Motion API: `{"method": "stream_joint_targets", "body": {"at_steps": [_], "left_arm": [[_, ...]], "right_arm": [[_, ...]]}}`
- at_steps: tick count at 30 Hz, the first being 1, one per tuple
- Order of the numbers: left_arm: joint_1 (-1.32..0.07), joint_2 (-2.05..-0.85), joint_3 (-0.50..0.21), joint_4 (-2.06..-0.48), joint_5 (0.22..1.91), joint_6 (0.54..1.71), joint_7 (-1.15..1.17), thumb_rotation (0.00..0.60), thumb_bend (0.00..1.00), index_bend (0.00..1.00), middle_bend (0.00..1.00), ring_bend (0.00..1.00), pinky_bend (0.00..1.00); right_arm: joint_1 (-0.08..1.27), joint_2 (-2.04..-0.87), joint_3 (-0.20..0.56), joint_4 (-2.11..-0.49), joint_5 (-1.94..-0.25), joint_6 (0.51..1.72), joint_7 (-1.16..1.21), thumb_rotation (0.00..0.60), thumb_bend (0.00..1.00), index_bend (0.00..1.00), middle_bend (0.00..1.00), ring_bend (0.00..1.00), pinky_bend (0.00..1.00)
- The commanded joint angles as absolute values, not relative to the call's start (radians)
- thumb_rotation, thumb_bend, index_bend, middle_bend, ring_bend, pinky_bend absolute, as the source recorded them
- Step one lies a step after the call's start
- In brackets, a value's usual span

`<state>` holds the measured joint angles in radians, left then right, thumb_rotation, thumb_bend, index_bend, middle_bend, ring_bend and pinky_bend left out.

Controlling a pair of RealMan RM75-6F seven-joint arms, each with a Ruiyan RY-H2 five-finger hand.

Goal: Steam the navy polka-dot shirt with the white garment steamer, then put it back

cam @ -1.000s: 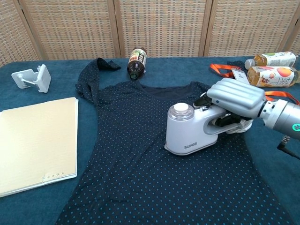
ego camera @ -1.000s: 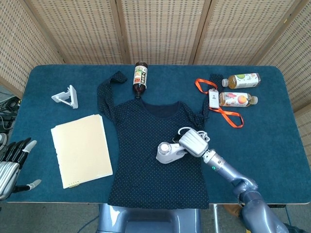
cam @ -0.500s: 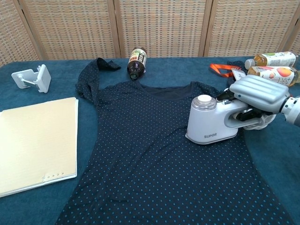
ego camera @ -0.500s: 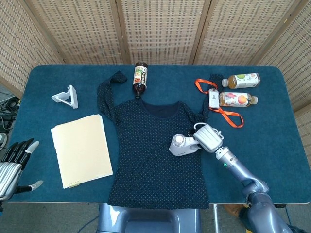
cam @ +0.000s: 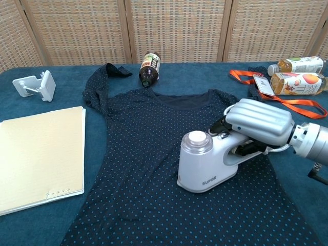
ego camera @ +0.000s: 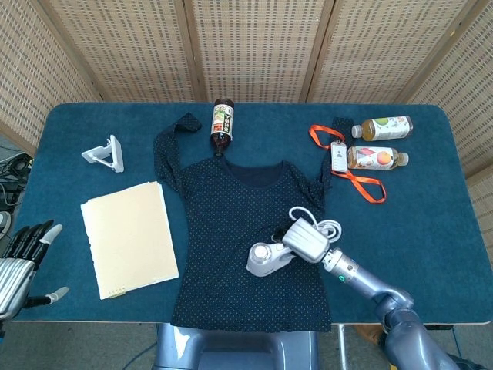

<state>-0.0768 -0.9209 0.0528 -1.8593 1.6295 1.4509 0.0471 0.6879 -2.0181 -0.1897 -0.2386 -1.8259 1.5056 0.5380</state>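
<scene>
The white garment steamer (cam: pixel 205 164) is being gripped by the right hand (cam: pixel 258 123), whose fingers are wrapped over the handle while the base is being pressed flat onto the navy polka-dot shirt (ego camera: pixel 246 239). The shirt is being kept spread on the blue surface (ego camera: pixel 431 208), front up and collar toward the far edge, presumably so that the steamer's face can be run across smooth cloth; the steamer is sitting on the lower right part of the body panel, nearer the hem than the collar. The left hand (ego camera: pixel 21 262) is being held off the near left corner of the surface, fingers apart, with nothing in it, evidently unneeded for this pass.

Being counted around the shirt: three bottles, one dark (ego camera: pixel 223 122) at the collar, two pale (ego camera: pixel 383 127) (ego camera: pixel 376 158) at far right; one orange lanyard (ego camera: pixel 350 162); one cream folder (ego camera: pixel 129 237); one white stand (ego camera: pixel 106 153).
</scene>
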Motion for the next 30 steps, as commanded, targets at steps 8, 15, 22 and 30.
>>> {"method": "stream_joint_targets", "body": {"at_steps": [8,15,22,30], "left_arm": [[-0.077,-0.921,0.055,-1.854,1.632,1.45,0.041,0.6,0.0,0.0,0.0,0.0,0.0],[-0.078,-0.922,0.055,-1.85,1.633,1.449,0.039,0.6,0.0,0.0,0.0,0.0,0.0],[-0.08,-0.923,0.054,-1.855,1.63,1.445,0.046,0.6,0.0,0.0,0.0,0.0,0.0],[-0.082,-0.925,0.054,-1.859,1.628,1.439,0.053,0.6,0.0,0.0,0.0,0.0,0.0]], "right_arm": [[0.708,-2.045,-0.251,-0.266,-1.905,1.615,0.496,0.6,0.81,0.86,0.73,0.8,1.0],[0.703,-2.064,-0.284,-0.265,-1.942,1.658,0.486,0.6,0.81,0.86,0.73,0.8,1.0],[0.703,-2.08,-0.3,-0.223,-1.956,1.641,0.462,0.6,0.81,0.86,0.73,0.8,1.0],[0.698,-2.083,-0.279,-0.17,-1.924,1.573,0.441,0.6,0.81,0.86,0.73,0.8,1.0]]}}
